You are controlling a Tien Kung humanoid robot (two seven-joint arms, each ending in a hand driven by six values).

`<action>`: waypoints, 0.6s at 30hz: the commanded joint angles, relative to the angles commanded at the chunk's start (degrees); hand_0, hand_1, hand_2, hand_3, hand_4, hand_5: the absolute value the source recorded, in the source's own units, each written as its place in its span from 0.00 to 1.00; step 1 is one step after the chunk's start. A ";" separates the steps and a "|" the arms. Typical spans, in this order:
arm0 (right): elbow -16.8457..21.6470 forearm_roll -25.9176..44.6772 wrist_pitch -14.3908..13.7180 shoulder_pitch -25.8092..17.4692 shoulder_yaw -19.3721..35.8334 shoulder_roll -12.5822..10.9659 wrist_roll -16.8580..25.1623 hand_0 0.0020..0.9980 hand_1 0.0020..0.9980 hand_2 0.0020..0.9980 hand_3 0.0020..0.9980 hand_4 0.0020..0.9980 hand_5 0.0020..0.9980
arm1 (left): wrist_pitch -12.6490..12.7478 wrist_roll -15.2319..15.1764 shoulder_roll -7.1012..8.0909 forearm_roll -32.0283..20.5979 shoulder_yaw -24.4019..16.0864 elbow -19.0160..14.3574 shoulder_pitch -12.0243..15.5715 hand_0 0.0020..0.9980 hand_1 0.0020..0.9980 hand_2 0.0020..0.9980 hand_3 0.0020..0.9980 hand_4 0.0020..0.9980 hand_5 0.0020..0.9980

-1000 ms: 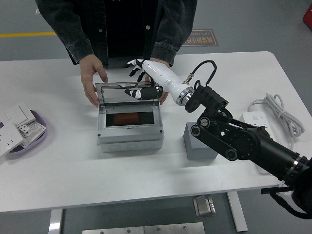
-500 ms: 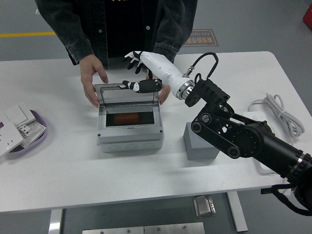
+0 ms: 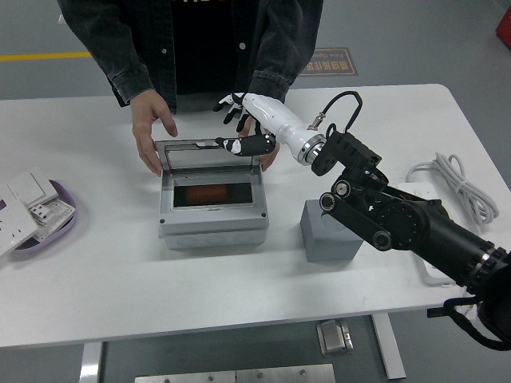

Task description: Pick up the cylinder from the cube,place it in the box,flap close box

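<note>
Since half a second ago, the robot's right hand [image 3: 246, 121] has shifted a little to the right along the far rim of the grey rectangular plastic box [image 3: 212, 199], and the box's clear hinged lid [image 3: 211, 155] leans at much the same raised angle as before.

Head view: the white-and-black right hand sits in the upper middle of the frame, just above the lid's top right edge. Its fingers [image 3: 231, 104] are spread apart and grasp nothing, while the thumb [image 3: 239, 145] lies against the lid's upper edge. The black right arm [image 3: 399, 227] runs from the lower right corner up to that hand.

The orange-red cylinder [image 3: 211, 195] lies on its side inside the box, at the centre of the frame, seen through the open top. The grey cube [image 3: 328, 231] stands just right of the box, with nothing on its top.

A person in a dark denim jacket [image 3: 192, 40] stands at the top of the frame. One hand [image 3: 152, 128] rests at the box's far left corner; the other hand [image 3: 265, 155] is at its far right corner, partly hidden behind the robot's wrist.

At the left edge, a lilac round tray [image 3: 64, 215] holds white wall-switch plates [image 3: 28, 203]. At the right edge lies a white power strip with coiled cable [image 3: 447, 183]. All stand on the white table [image 3: 239, 287].
</note>
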 joint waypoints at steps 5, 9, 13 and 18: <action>0.61 -0.03 -0.15 0.02 -0.15 -0.06 0.10 0.46 0.48 0.58 0.71 0.75 0.27 | 0.01 -0.16 -0.01 -0.17 0.23 0.07 -0.02 0.60 0.58 0.56 0.59 0.65 0.20; 1.13 0.18 -0.30 -0.29 -0.65 -0.08 0.02 0.51 0.48 0.57 0.70 0.75 0.27 | 0.03 -0.26 -0.08 -0.46 0.50 0.12 -0.01 0.60 0.58 0.55 0.59 0.65 0.20; 2.87 0.13 -0.34 -1.25 -1.81 -0.36 -0.40 0.51 0.48 0.57 0.70 0.75 0.28 | 0.09 -0.35 -0.17 -0.79 0.72 0.16 0.04 0.60 0.58 0.55 0.59 0.65 0.20; 6.21 -0.64 -0.17 -2.85 -3.04 -1.08 -1.39 0.50 0.48 0.57 0.70 0.76 0.29 | 0.15 -0.54 -0.28 -1.51 1.35 0.25 0.12 0.60 0.58 0.55 0.59 0.65 0.20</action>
